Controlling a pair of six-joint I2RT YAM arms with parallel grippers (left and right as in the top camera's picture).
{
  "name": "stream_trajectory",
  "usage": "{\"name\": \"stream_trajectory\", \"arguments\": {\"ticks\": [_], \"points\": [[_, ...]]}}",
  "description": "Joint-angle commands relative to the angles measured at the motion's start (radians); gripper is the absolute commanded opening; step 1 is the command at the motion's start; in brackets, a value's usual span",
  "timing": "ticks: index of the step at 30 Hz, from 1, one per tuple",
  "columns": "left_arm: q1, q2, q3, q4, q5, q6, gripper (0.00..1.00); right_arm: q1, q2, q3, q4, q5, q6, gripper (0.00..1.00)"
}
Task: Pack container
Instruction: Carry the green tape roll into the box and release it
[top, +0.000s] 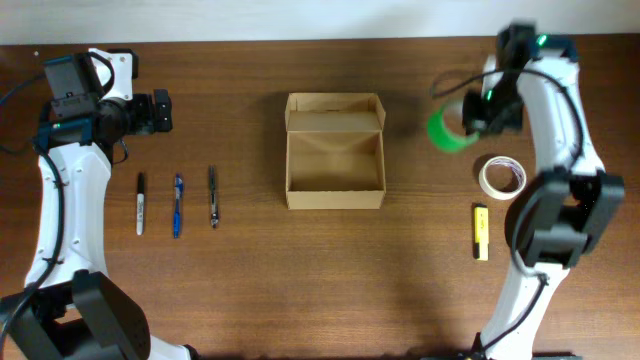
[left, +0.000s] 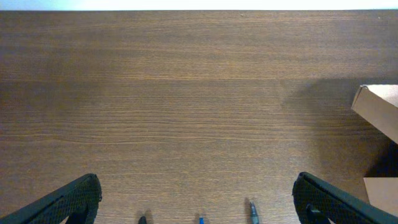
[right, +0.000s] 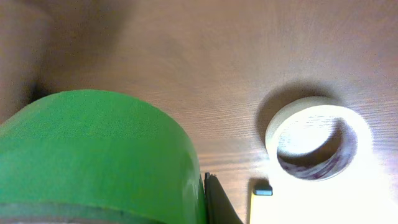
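Note:
The container is an open tan cardboard box at the table's middle, its lid flap folded back at the far side; its corner shows in the left wrist view. My right gripper is shut on a green tape roll and holds it above the table right of the box. The roll fills the lower left of the right wrist view. My left gripper is open and empty at the far left, its fingers wide apart above three pen tips.
Three pens lie side by side left of the box: a black-and-white marker, a blue pen, a grey pen. A white tape roll and a yellow highlighter lie at the right.

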Motion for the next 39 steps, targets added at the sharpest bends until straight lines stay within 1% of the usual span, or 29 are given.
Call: {"name": "stream_trajectory", "arguments": {"ticks": [1,3,6,8,11,14,16,20,26,31,39], "points": [[0.003,0.011,0.023,-0.001,0.015,0.016,0.99,0.112,-0.183,0.235,-0.051,-0.030,-0.075,0.04],[0.003,0.011,0.023,-0.001,0.015,0.016,0.99,0.198,-0.210,0.341,-0.068,-0.018,-0.121,0.04],[0.003,0.011,0.023,-0.001,0.015,0.016,0.99,0.325,-0.219,0.405,-0.070,0.025,-0.169,0.04],[0.003,0.011,0.023,-0.001,0.015,0.016,0.99,0.408,-0.212,0.399,-0.068,0.054,-0.201,0.04],[0.003,0.011,0.023,-0.001,0.015,0.016,0.99,0.507,-0.165,0.368,-0.052,0.054,-0.316,0.04],[0.003,0.011,0.023,-0.001,0.015,0.016,0.99,0.558,-0.092,0.348,-0.016,0.054,-0.403,0.04],[0.003,0.011,0.023,-0.001,0.015,0.016,0.99,0.576,-0.031,0.343,0.014,0.054,-0.445,0.04],[0.003,0.011,0.023,-0.001,0.015,0.016,0.99,0.582,0.086,0.342,0.053,0.053,-0.448,0.04],[0.003,0.011,0.023,-0.001,0.015,0.016,0.99,0.573,0.195,0.337,0.023,0.050,-0.448,0.04],[0.003,0.011,0.023,-0.001,0.015,0.016,0.99,0.569,0.216,0.293,0.026,0.020,-0.448,0.04],[0.003,0.011,0.023,-0.001,0.015,0.016,0.99,0.568,0.217,0.121,0.098,0.019,-0.448,0.04]]}}
